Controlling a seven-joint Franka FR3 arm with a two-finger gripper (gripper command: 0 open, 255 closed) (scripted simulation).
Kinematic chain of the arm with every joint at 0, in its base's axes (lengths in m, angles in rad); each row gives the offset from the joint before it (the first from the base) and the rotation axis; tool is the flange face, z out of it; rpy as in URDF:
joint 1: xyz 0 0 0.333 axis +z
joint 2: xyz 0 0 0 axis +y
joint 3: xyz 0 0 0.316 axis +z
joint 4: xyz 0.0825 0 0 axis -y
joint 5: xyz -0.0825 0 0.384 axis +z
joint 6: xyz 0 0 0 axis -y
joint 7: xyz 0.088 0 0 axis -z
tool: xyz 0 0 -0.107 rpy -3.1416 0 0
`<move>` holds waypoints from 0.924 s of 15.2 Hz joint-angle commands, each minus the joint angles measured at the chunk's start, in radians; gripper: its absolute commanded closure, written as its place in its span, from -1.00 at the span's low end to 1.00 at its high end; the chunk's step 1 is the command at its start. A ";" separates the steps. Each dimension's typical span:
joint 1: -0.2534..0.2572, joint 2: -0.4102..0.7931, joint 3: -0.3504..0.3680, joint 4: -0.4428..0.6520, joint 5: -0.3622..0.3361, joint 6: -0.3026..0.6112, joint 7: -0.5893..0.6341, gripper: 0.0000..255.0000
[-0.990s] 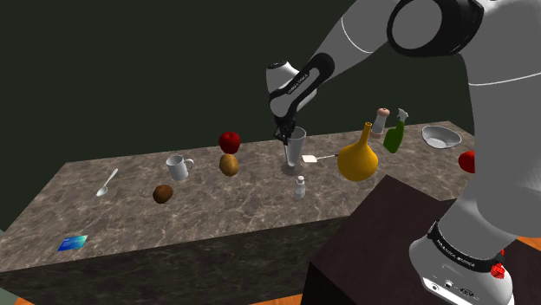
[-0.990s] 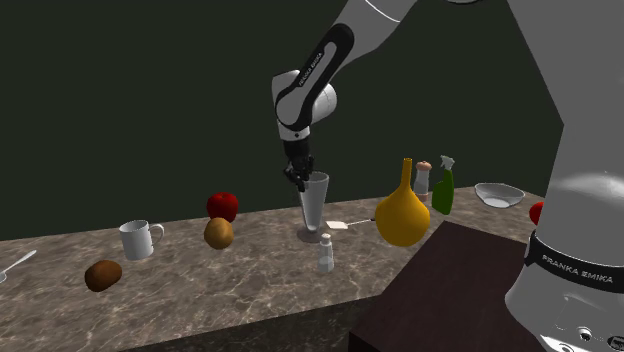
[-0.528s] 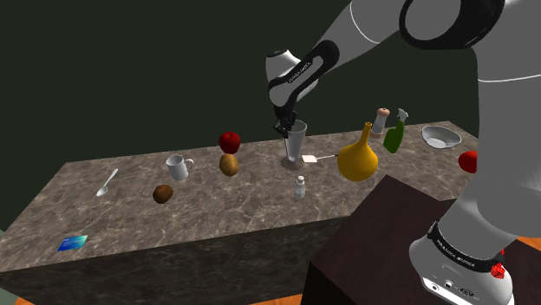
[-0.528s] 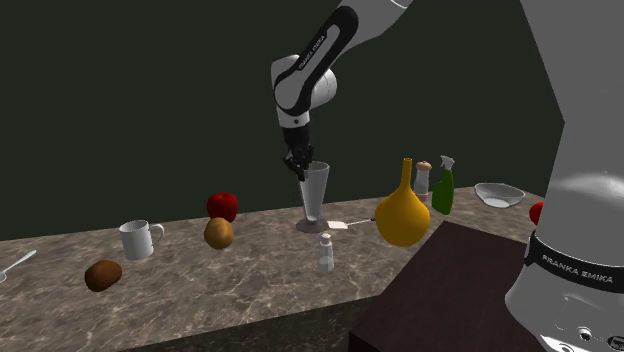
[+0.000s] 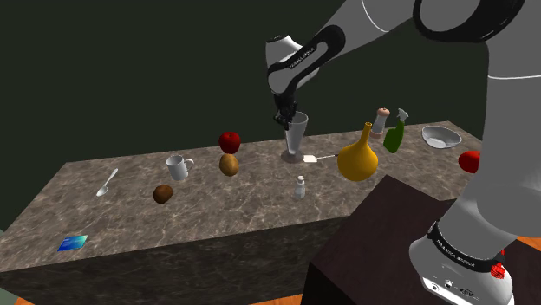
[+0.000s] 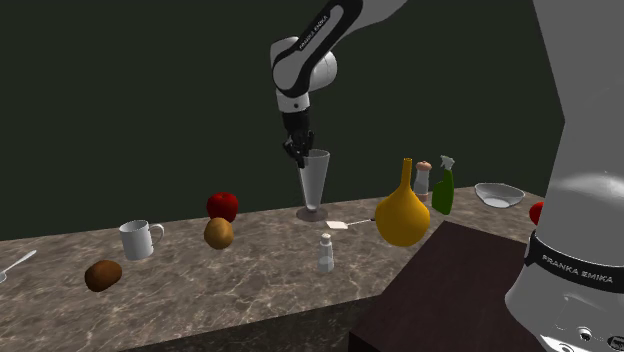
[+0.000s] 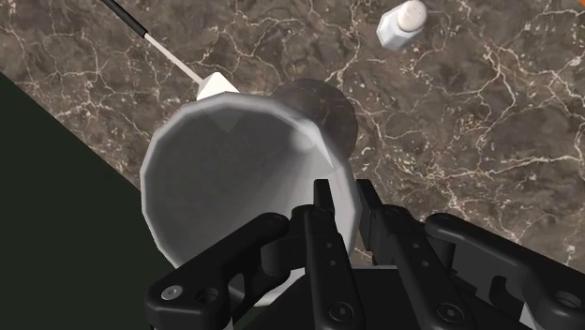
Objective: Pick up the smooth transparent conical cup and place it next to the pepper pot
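Clear-ish grey cup (image 5: 295, 139) is pinched by just one side of its rim — jaws narrow, one finger inside the cone and one outside, going by the wrist view. It looks to hang a little above the marble surface (image 5: 217, 204), near the back edge, foot down. That's my worry: a thin grip on a smooth sloped wall, with the weight all off to one side, so a quick swing could let it pivot or slide out. The yellow gourd vase (image 5: 357, 158) stands close by and could get clipped on the way, and the small white shaker (image 5: 299, 186), which I take for the pepper pot, looks easy to knock over at set-down. Arm arches over from the stand, wrist pointing straight down
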 commanded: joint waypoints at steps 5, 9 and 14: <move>0.000 -0.044 0.002 0.022 0.006 -0.064 -0.012 1.00; 0.001 -0.069 0.003 0.042 0.010 -0.109 -0.020 1.00; 0.001 -0.096 0.004 0.072 0.014 -0.166 -0.030 1.00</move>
